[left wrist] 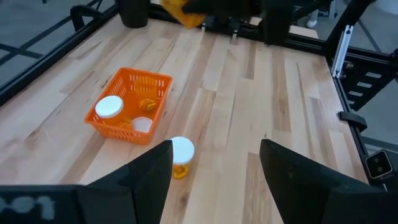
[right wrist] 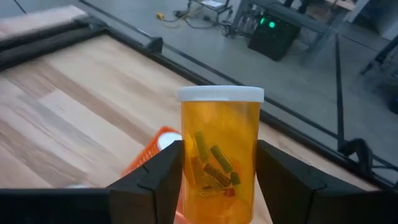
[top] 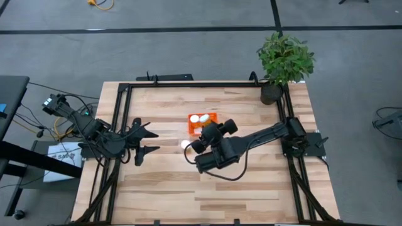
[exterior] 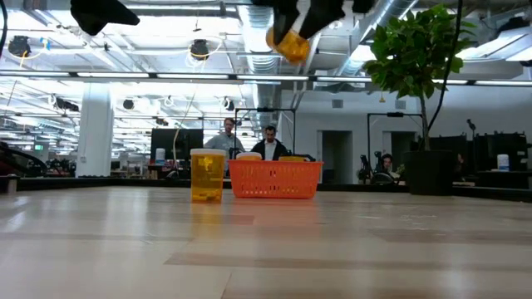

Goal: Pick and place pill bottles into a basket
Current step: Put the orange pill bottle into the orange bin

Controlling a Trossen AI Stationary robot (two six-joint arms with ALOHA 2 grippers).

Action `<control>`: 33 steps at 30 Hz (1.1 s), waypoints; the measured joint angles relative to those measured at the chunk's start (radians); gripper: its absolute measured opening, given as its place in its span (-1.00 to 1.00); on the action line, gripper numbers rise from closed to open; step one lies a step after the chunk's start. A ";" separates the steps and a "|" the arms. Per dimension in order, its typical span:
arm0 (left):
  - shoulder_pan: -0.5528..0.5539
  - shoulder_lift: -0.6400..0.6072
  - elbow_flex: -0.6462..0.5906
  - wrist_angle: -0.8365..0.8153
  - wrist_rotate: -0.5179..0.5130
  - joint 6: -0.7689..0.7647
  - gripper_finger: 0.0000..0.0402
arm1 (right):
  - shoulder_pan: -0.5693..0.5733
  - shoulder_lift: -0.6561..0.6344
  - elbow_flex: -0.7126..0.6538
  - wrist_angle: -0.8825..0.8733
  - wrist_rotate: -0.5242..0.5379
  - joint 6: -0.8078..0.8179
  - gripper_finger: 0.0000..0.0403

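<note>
The orange mesh basket stands on the table's middle with two white-capped pill bottles inside. A third bottle stands upright on its base on the wood just near-left of the basket; it also shows in the low view. My right gripper is high over the basket's near side, shut on a fourth amber bottle. My left gripper is open and empty at the table's left, pointing toward the basket, as the left wrist view shows. My right gripper pinches the bottle's amber body between its two fingers, on opposite sides of its lower half. The white cap points away from the gripper, past the fingertips. The bottle is lifted well clear of the table and shows tilted in the low view.
A dark pot with a green plant stands at the far right corner. A black frame rail runs around the table. People show in the room behind the table. Bare wood lies toward the near edge.
</note>
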 joint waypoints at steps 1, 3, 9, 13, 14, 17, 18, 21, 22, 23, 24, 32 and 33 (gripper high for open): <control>0.000 0.000 0.000 0.003 0.000 0.000 0.15 | 0.000 -0.001 -0.018 0.000 -0.003 0.012 -0.11; 0.000 0.000 0.000 0.008 0.002 0.000 0.15 | 0.000 -0.008 -0.056 0.030 -0.001 0.030 -0.11; 0.000 0.000 0.000 0.016 0.003 0.000 0.15 | 0.002 -0.029 -0.176 0.176 0.000 0.039 -0.11; 0.000 0.000 0.000 0.034 0.003 -0.001 0.15 | 0.000 -0.051 -0.288 0.334 0.000 0.033 -0.11; 0.000 0.000 0.000 0.037 0.003 -0.001 0.15 | -0.002 -0.056 -0.319 0.365 -0.001 0.032 -0.11; 0.000 0.000 0.000 0.047 0.003 -0.001 0.15 | -0.007 -0.069 -0.399 0.493 -0.001 0.027 -0.11; 0.000 0.000 0.000 0.047 0.003 -0.001 0.15 | -0.010 -0.074 -0.427 0.536 0.001 0.020 -0.11; 0.000 0.000 0.000 0.047 0.003 -0.001 0.15 | -0.020 -0.090 -0.507 0.698 -0.001 -0.036 -0.11; 0.000 0.000 0.000 0.046 0.003 -0.002 0.15 | -0.022 -0.097 -0.532 0.770 -0.001 -0.069 -0.11; 0.000 0.000 0.000 0.047 0.003 -0.002 0.15 | -0.025 -0.109 -0.560 0.825 -0.002 -0.108 -0.11; 0.000 0.000 0.000 0.046 0.003 -0.002 0.15 | -0.027 -0.121 -0.586 0.895 -0.004 -0.159 -0.11; 0.000 0.000 0.000 0.045 0.001 0.003 0.15 | -0.090 -0.200 -0.776 1.466 -0.224 -0.634 -0.11; 0.000 0.000 0.000 0.044 0.001 0.008 0.15 | -0.101 -0.208 -0.802 1.535 -0.269 -0.680 -0.11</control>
